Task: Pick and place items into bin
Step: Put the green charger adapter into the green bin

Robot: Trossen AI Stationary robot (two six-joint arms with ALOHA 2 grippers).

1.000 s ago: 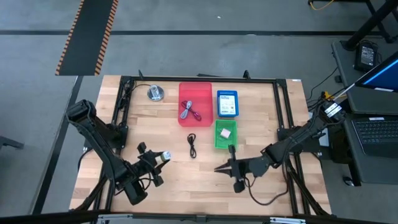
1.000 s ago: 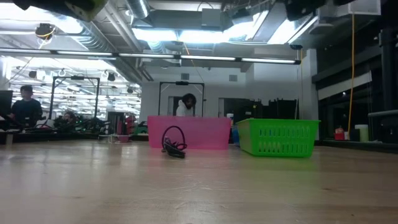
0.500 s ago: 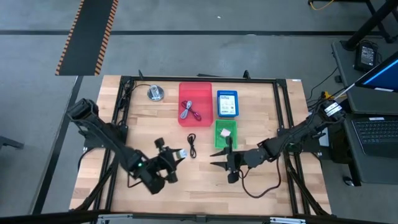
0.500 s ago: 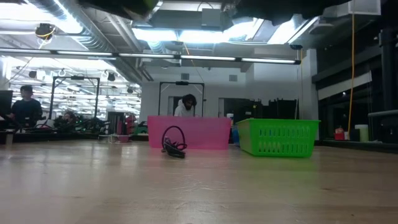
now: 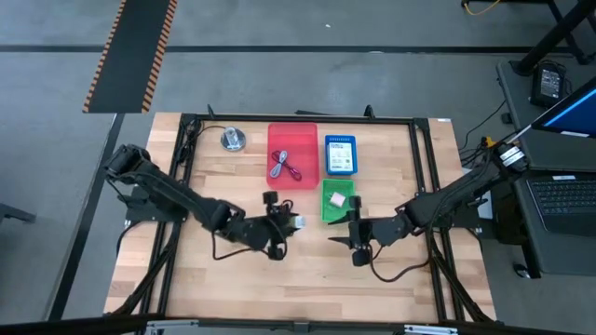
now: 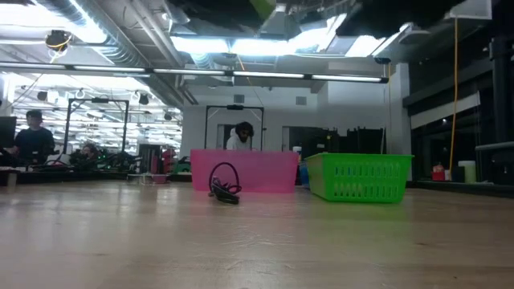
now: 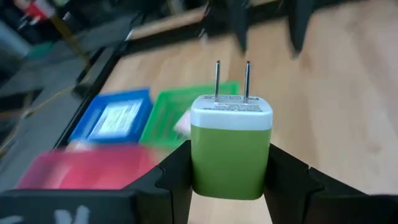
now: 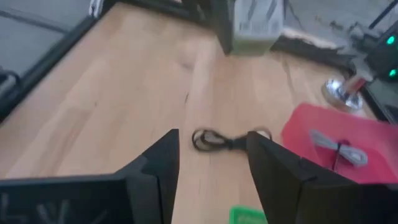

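Observation:
A green wall charger (image 7: 231, 152) with a white prong face sits in my left gripper (image 5: 291, 224), above the middle of the table. It also shows in the right wrist view as the charger (image 8: 255, 23). My right gripper (image 5: 334, 233) hovers open just right of it, near the green bin (image 5: 326, 212), and touches nothing. A coiled black cable (image 8: 217, 140) lies flat on the wood, beyond the right gripper's fingers. It shows in the low view as the cable (image 6: 225, 184), in front of the red bin (image 6: 245, 171). My left gripper pinches the charger's two green side faces (image 7: 200, 169) between its two fingers, at the end away from the prongs. The fingers come from the table's left, slanting a little downward. The charger is lifted clear of the table, with its prongs (image 7: 231, 79) pointing away from the gripper.
At the far middle stand a red bin (image 5: 279, 177) holding bundled cables, a blue bin (image 5: 340, 140) with a white packet and the green bin with a white item. A round silver disc (image 5: 232, 140) sits at the far left. A black frame borders the table.
My left gripper has swung from the near left toward the table's middle and right, carrying the charger and rolling as it went. My right gripper has opened from shut and has drawn a little toward the far edge.

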